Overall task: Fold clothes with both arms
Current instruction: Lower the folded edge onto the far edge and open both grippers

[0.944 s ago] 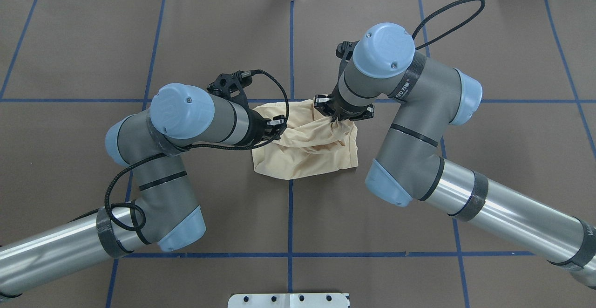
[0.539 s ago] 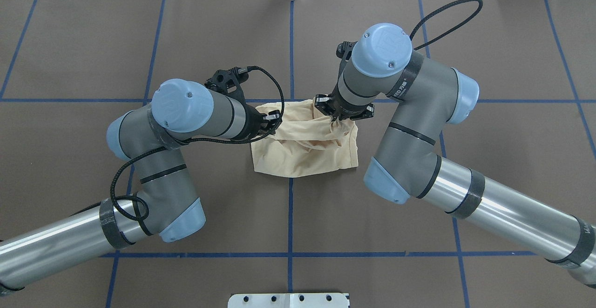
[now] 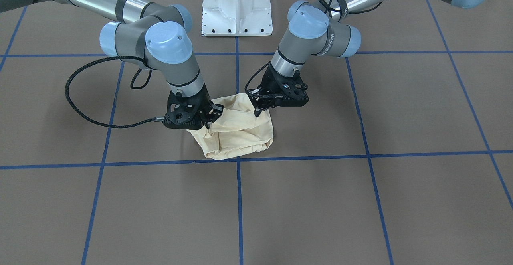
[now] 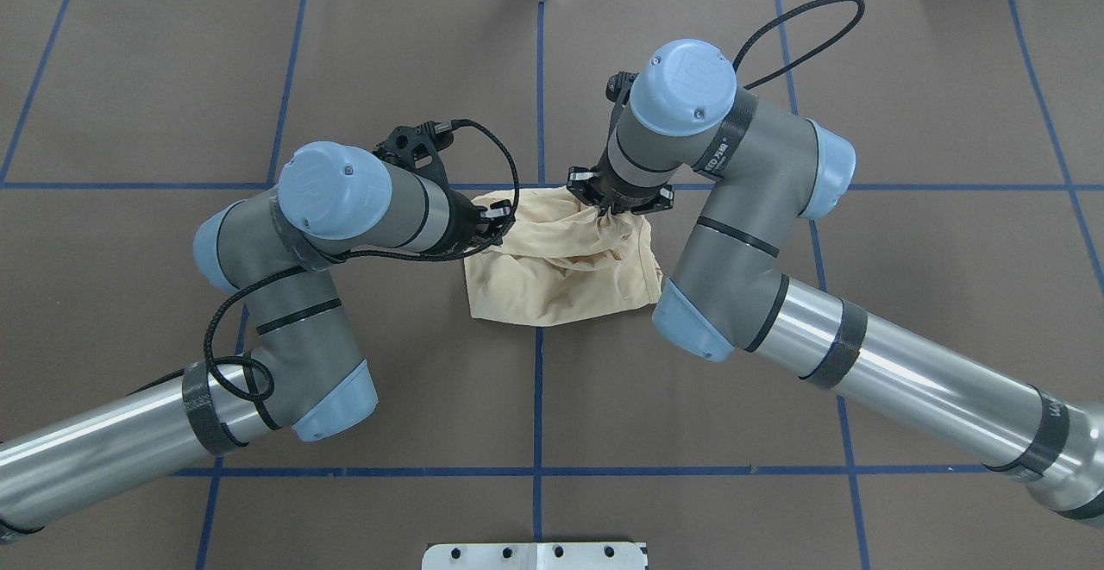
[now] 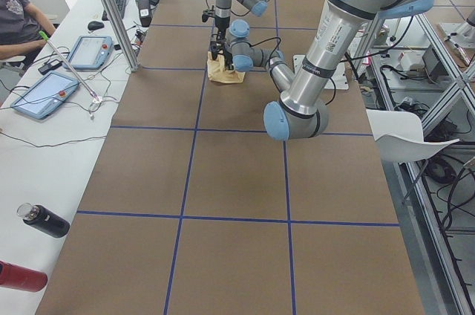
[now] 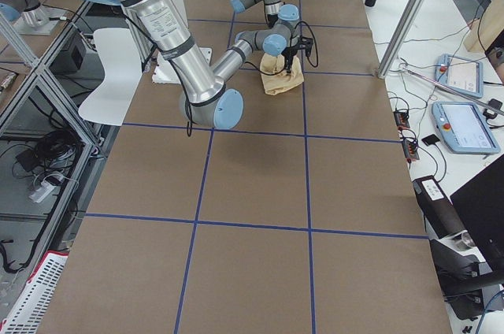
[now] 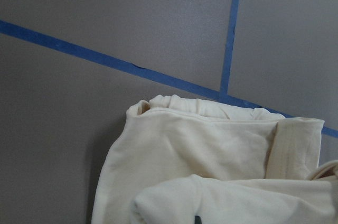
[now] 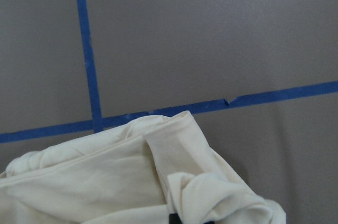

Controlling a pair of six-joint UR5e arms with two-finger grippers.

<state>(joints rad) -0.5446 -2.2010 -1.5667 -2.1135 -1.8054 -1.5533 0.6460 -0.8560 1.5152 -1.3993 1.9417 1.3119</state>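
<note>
The cream-yellow shirt [image 4: 561, 268] lies bunched in a small folded bundle at the table's centre, and it shows in the front view [image 3: 236, 134] too. Its print and neck label are hidden. My left gripper [image 4: 498, 219] is shut on the bundle's far left edge; in the front view [image 3: 257, 110] it is on the right. My right gripper [image 4: 616, 210] is shut on a gathered pinch of fabric at the far right edge; in the front view [image 3: 208, 122] it is on the left. Both wrist views show lifted cream fabric [image 7: 211, 171] [image 8: 158, 182] at their lower edge.
Brown table cover with blue tape grid lines [image 4: 538, 397]. The white pedestal base [image 3: 237, 8] stands at the robot's side of the table. A side bench holds tablets [image 5: 44, 96] and bottles [image 5: 44, 221]. An operator [image 5: 18, 18] sits there.
Both grippers have moved with the fabric; the right one shifted left toward the centre line, the left one slightly farther away. The bundle's far edge is drawn narrower.
</note>
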